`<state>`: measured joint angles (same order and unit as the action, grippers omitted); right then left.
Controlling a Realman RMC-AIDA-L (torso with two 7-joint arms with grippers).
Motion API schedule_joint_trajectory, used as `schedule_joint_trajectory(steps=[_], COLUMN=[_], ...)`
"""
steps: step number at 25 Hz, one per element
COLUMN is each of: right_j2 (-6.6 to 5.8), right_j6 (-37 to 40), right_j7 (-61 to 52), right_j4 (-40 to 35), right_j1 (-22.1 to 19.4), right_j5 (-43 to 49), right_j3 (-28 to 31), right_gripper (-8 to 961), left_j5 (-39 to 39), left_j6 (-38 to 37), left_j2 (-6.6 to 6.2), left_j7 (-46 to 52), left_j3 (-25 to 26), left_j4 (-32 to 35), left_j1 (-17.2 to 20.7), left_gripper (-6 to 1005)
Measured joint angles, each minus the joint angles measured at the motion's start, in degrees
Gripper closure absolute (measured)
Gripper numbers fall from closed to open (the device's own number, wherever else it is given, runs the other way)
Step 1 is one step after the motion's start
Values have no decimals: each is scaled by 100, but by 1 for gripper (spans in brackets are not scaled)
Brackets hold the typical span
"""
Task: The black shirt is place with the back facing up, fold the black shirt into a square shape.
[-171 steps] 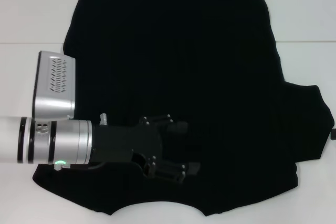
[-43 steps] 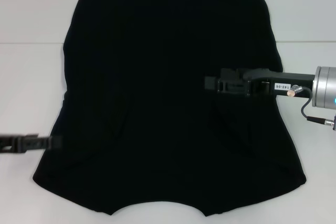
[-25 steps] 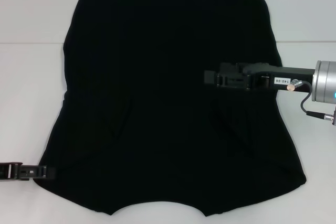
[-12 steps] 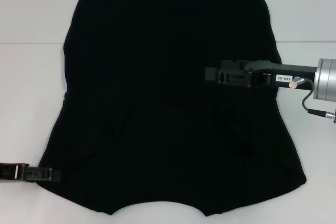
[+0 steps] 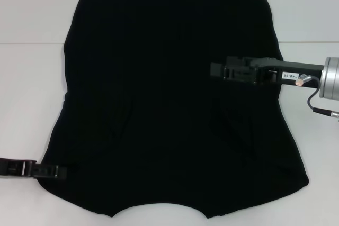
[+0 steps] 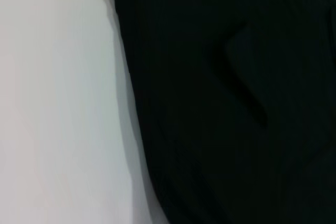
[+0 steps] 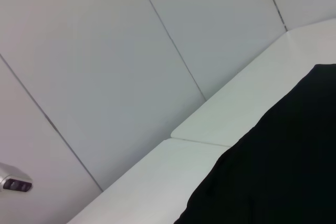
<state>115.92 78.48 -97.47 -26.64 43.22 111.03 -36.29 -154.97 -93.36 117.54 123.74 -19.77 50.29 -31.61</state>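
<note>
The black shirt (image 5: 169,104) lies flat on the white table (image 5: 26,88), both sleeves folded inward, its curved edge at the near side. My left gripper (image 5: 59,171) comes in low from the left and lies at the shirt's near left corner, touching its edge. My right gripper (image 5: 216,70) reaches in from the right and hangs over the right half of the shirt. The left wrist view shows the shirt's edge (image 6: 236,103) with a crease, against the table. The right wrist view shows a corner of the shirt (image 7: 283,171).
Bare white table (image 5: 312,130) flanks the shirt on both sides. A seam line crosses the table behind the shirt's middle. Grey wall panels (image 7: 105,51) stand beyond the table's far edge in the right wrist view.
The right sleeve is now folded in. My left gripper left the shirt's middle, dropped to the near left corner and edged onto it. My right gripper has moved in over the shirt and well up.
</note>
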Motion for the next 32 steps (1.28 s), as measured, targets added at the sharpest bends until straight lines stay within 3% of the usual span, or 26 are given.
schedule_joint_trajectory(steps=[10, 17, 22, 27, 32], right_j2=[-9, -16, -90, -353, -818], right_j6=[33, 54, 76, 153, 690], right_j7=[0, 0, -30, -665, -1477], right_j4=[0, 1, -11, -52, -68], right_j1=[-15, -51, -142, -348, -759], right_j5=[-47, -48, 32, 492, 973], right_j3=[0, -20, -76, -85, -57], right_gripper=[38, 38, 39, 39, 39], left_j5=[-42, -42, -35, 142, 293], left_j6=[180, 227, 240, 140, 64], left_j2=[-19, -15, -12, -13, -7], left_j7=[38, 42, 43, 12, -9], left_j3=[8, 11, 21, 69, 68], left_j4=[-37, -34, -28, -53, -79], left_j1=[-25, -21, -20, -24, 3], left_gripper=[478, 627, 750, 939, 949])
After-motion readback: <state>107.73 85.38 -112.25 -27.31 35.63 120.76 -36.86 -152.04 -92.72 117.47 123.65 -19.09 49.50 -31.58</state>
